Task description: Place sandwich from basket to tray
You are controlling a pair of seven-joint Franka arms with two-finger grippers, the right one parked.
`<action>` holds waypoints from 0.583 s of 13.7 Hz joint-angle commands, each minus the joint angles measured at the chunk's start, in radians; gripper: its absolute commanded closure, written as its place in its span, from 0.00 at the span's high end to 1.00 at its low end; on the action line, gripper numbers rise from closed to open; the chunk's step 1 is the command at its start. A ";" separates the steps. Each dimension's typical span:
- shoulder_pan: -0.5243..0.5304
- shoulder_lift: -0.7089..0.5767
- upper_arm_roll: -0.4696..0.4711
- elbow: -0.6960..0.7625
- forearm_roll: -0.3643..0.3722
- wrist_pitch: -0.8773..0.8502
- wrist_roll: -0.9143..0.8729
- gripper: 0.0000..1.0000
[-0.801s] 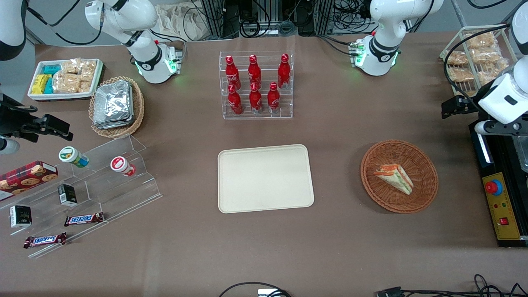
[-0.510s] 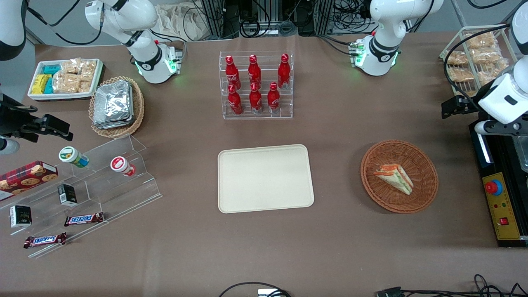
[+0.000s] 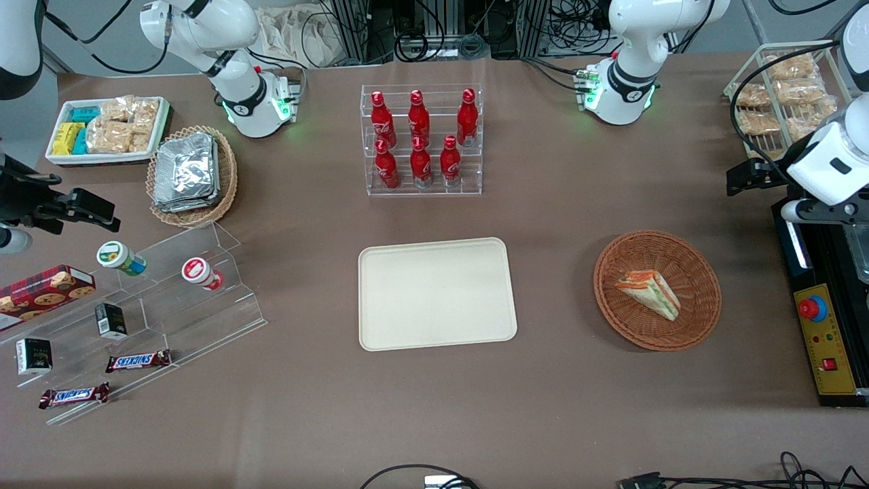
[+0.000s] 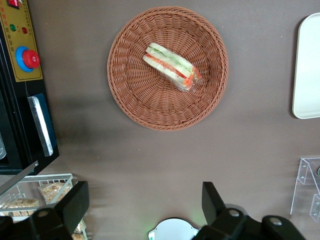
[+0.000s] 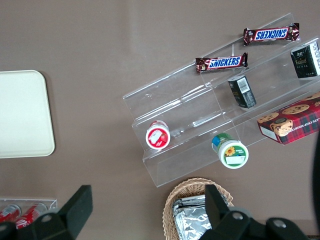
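So the sandwich (image 3: 648,293) is sitting in the basket (image 3: 699,272), toward the working arm's end of the table (image 3: 434,407). The tray (image 3: 436,293) lies mid-table, well apart from it. The gripper (image 4: 145,205) hangs above bare table near the basket, jaws spread wide, holding nothing.

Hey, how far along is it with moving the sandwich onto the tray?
Nothing is done yet. The sandwich lies in the basket, and the tray holds nothing. The claw is open, above the table near the basket, holding nothing. Still left: reach in, grasp the sandwich, carry it and set it on the tray.
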 commanded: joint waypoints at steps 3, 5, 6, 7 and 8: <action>0.004 0.018 -0.003 0.029 0.003 -0.009 -0.004 1.00; 0.006 0.036 -0.003 0.029 -0.006 -0.009 -0.069 1.00; 0.001 0.044 -0.006 0.029 -0.008 -0.007 -0.137 1.00; -0.002 0.059 -0.008 0.030 -0.011 -0.007 -0.202 1.00; -0.002 0.076 -0.009 0.033 -0.034 -0.001 -0.258 1.00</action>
